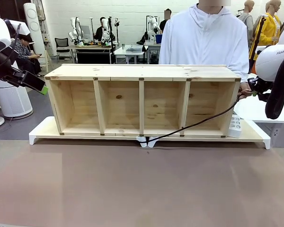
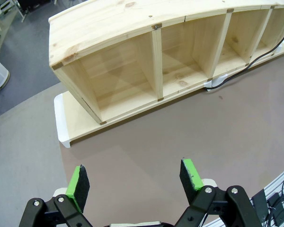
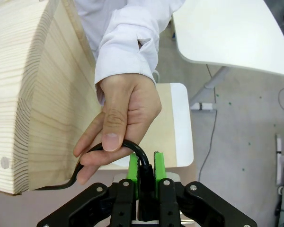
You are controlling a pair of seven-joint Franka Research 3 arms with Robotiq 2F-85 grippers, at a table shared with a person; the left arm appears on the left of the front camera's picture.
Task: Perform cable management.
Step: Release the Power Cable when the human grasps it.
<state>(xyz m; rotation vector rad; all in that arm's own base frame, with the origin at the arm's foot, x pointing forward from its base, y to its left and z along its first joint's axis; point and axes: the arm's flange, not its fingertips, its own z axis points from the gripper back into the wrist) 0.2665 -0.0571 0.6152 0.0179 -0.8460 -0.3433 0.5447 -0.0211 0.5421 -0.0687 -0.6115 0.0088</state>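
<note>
Right gripper (image 3: 146, 171): your fingers are clamped on the cable (image 1: 194, 125) plug, beside the shelf (image 1: 142, 99) end
Person's hand (image 3: 118, 125): pinching the cable just above your pads
Left gripper (image 2: 135, 178): fingers apart over bare table (image 2: 189, 137)
Cable: runs from the plug down across the shelf front

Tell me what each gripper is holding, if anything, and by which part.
The right gripper is shut on the cable at its plug end, where the person's hand also pinches it. The left gripper is open and holds nothing.

Tabletop (image 1: 142, 189) before shelf (image 1: 142, 72) free; cable (image 1: 194, 124) crosses.
</note>
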